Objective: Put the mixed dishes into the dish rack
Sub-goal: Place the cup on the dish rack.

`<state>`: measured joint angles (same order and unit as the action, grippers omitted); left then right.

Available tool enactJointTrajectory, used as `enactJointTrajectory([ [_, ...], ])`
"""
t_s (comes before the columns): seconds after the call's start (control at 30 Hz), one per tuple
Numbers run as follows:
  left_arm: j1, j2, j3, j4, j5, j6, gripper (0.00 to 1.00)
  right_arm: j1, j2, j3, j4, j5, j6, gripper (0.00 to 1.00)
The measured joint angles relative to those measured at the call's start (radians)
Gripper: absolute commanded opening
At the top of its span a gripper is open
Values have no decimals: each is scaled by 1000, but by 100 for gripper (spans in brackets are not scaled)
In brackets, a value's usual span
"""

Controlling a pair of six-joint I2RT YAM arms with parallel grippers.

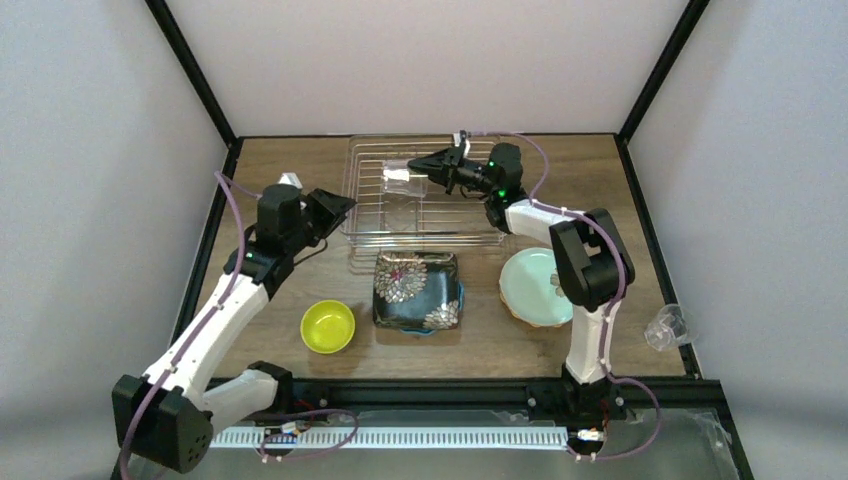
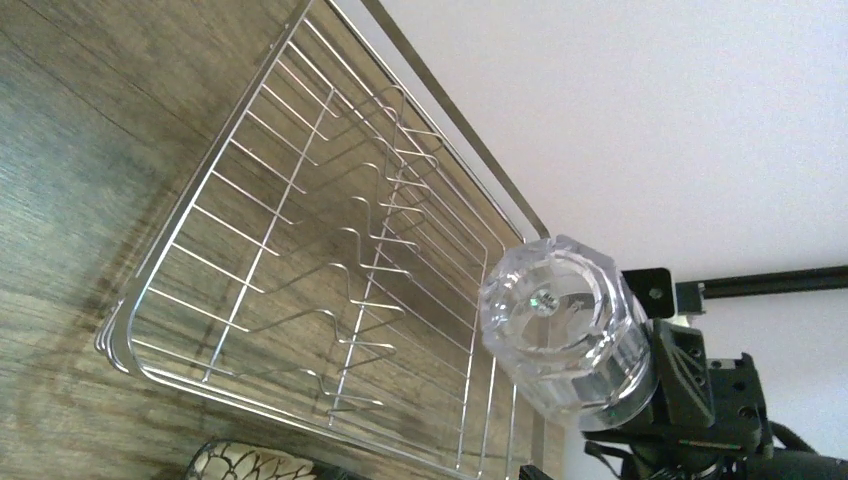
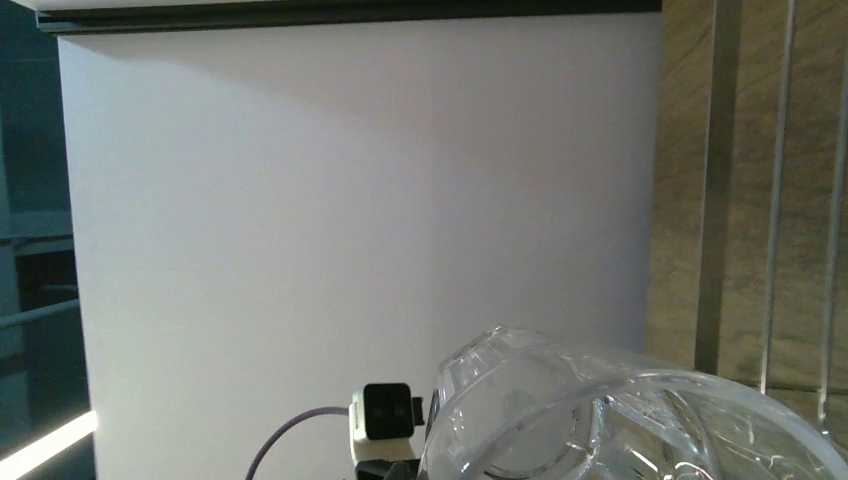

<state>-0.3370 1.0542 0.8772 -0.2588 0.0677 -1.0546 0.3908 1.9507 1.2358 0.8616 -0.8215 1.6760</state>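
My right gripper (image 1: 420,167) is shut on the clear glass (image 1: 398,178) and holds it on its side above the back of the dish rack (image 1: 365,232). The left wrist view has the glass (image 2: 560,330) with its thick base toward the camera and a black finger (image 2: 655,290) at its rim, over the rack's (image 2: 160,355) right end. The right wrist view is filled at the bottom by the glass (image 3: 640,420). My left gripper (image 1: 338,205) stands open at the rack's left edge. On the table lie the black square floral plate (image 1: 416,290), the yellow-green bowl (image 1: 328,326) and the mint plate (image 1: 538,285).
The mint plate rests on another plate with a brownish rim (image 1: 512,308). A small clear cup-like object (image 1: 668,327) sits at the table's right edge. Black frame posts and white walls close in the back and sides. The rack's upright prongs (image 2: 350,280) run down its middle.
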Motion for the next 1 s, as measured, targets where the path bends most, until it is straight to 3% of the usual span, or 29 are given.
enactJointTrajectory([
  [0.23, 42, 34, -13, 47, 25, -16, 100, 56, 126, 56, 150, -16, 122, 1],
  [0.5, 86, 54, -17, 85, 24, -19, 100, 95, 292, 243, 274, -13, 238, 1],
  [1.0, 159, 178, -13, 98, 31, -1, 100, 154, 546, 531, 280, 3, 327, 1],
])
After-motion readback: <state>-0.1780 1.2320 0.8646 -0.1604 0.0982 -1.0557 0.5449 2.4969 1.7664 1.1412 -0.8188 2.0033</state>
